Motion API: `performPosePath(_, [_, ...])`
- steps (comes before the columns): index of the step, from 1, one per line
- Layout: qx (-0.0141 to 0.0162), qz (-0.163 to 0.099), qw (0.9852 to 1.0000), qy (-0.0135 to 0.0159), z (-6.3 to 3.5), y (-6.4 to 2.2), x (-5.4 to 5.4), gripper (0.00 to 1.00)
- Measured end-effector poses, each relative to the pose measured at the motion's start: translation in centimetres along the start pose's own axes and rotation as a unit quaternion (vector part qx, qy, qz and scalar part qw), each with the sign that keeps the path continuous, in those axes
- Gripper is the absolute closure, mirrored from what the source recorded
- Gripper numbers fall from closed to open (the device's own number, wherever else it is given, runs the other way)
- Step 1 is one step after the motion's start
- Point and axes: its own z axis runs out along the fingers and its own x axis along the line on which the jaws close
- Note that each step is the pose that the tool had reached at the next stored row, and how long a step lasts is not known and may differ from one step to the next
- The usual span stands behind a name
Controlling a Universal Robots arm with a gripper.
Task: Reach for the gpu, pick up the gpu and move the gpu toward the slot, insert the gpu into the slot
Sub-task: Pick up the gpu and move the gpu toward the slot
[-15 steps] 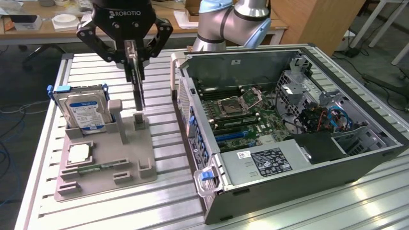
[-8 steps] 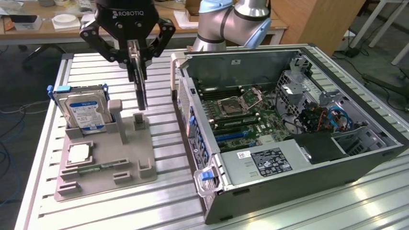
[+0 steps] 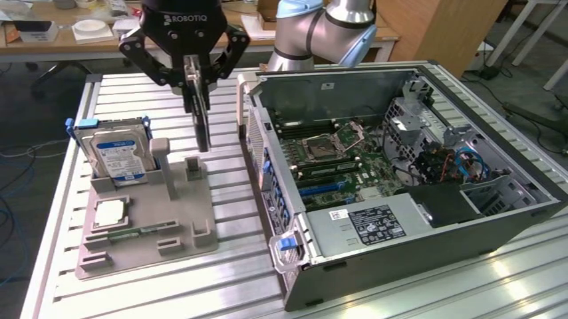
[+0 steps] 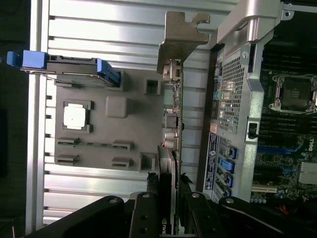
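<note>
The silver-and-blue arm (image 3: 324, 26) reaches in from the far side and turns its black gripper (image 3: 197, 83) straight down over the table. Its two fingers (image 3: 188, 72) are drawn in narrow and clamp the upper end of the gpu (image 3: 202, 123). The gpu hangs upright and edge-on, out in the open between the fixture (image 3: 177, 229) and the case (image 3: 443, 229). Its lower end hangs over the fixture's far right posts.

From the exterior view's left, the count runs:
- one hard drive (image 3: 111, 151), standing on edge in the fixture
- one square processor chip (image 3: 108, 212), near it
- one memory stick (image 3: 138, 231), standing on its long edge
- one gpu, in the grip
- one open case, on the exterior view's right

The table (image 3: 53, 279) is ribbed aluminium slats. The fixture is matte grey plastic with blocky posts and pockets. The hard drive is silver with a blue-and-white label and blue side rails. The chip has a dull metal lid, and the memory stick is a thin green strip.

In the wrist view the gripper (image 4: 168, 181) pinches the gpu (image 4: 172, 124), a slim green board with a bent silver bracket (image 4: 181, 37) at its free end. The case is dark sheet metal with a perforated rear panel. It holds a green motherboard (image 3: 355, 163). On the motherboard's near part, a long narrow blue strip seems to be the slot (image 3: 321, 189), well apart from the card.
</note>
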Motion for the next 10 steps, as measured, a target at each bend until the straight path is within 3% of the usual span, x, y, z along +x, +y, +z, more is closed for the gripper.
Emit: performPosePath(10, [0.0000, -0.004, 1.0000, 0.0000, 0.01, -0.04, -0.68, 0.74])
